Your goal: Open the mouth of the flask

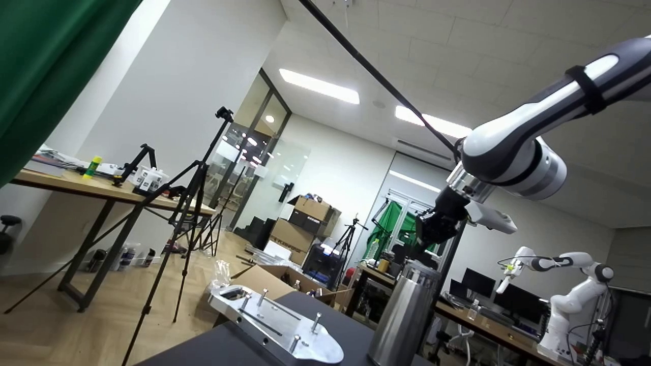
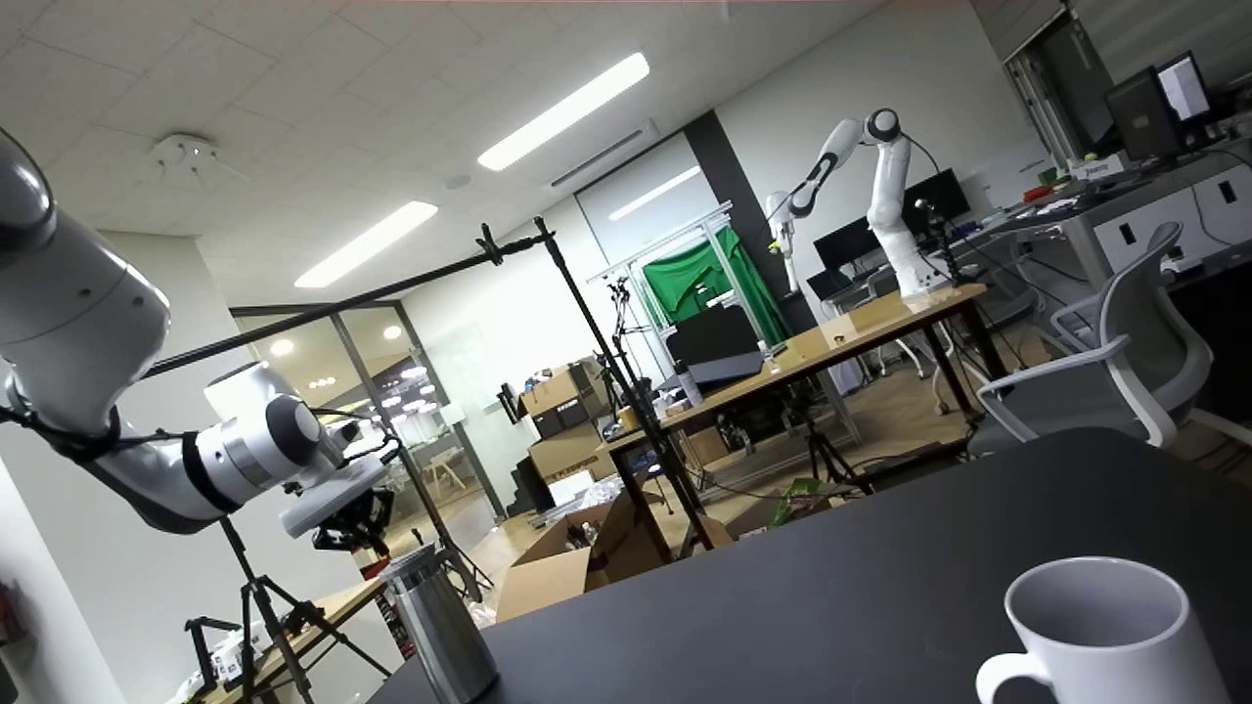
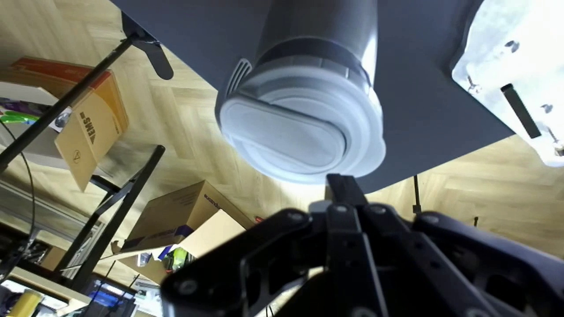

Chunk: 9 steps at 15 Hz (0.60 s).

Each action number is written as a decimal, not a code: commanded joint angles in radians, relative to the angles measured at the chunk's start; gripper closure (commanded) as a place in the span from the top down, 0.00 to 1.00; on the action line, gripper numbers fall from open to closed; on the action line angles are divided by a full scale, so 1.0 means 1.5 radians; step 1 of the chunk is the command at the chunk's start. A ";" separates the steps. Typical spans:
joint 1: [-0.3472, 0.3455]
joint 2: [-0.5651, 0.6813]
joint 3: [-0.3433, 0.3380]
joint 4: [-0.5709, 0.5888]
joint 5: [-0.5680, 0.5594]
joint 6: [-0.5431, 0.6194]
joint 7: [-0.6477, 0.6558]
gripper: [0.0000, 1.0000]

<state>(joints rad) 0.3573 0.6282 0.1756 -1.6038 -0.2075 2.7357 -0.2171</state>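
The two fingers (image 3: 340,190) of the one gripper (image 3: 346,188) are pressed together. In the wrist view their tips overlap the rim of one pale lid (image 3: 315,105); in both exterior views they hang close above it, and whether they touch it I cannot tell. The lid, with one flat oblong tab (image 3: 282,134), covers the mouth (image 1: 421,272) of the one flask (image 1: 402,325), a slim silver-grey cylinder standing on a dark table (image 2: 841,577). On the same table, near the flask, lies one flat metal plate (image 1: 277,325) with four bolts (image 1: 316,322) sticking up from it. One white mug (image 2: 1120,640) with one handle (image 2: 1000,671) stands on that table too, well apart from the flask. Past the table's edge, two open cardboard boxes (image 3: 174,213) show on the wooden floor (image 3: 185,132) in the wrist view. In an exterior view one tall black tripod (image 1: 199,175) stands in front of a wooden desk (image 1: 76,184) and hides part of it. In both exterior views one more robot arm (image 2: 886,196), white, stands farther back on a wooden table (image 2: 869,327). One grey chair (image 2: 1056,416) stands near that wooden table.
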 commanded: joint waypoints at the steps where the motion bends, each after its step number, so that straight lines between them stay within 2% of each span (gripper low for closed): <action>1: 0.017 0.029 -0.023 0.044 -0.033 -0.019 0.017 0.00; 9: 0.016 0.055 -0.020 0.072 -0.029 -0.037 0.013 0.00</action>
<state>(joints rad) 0.3722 0.6811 0.1561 -1.5456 -0.2374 2.7273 -0.2171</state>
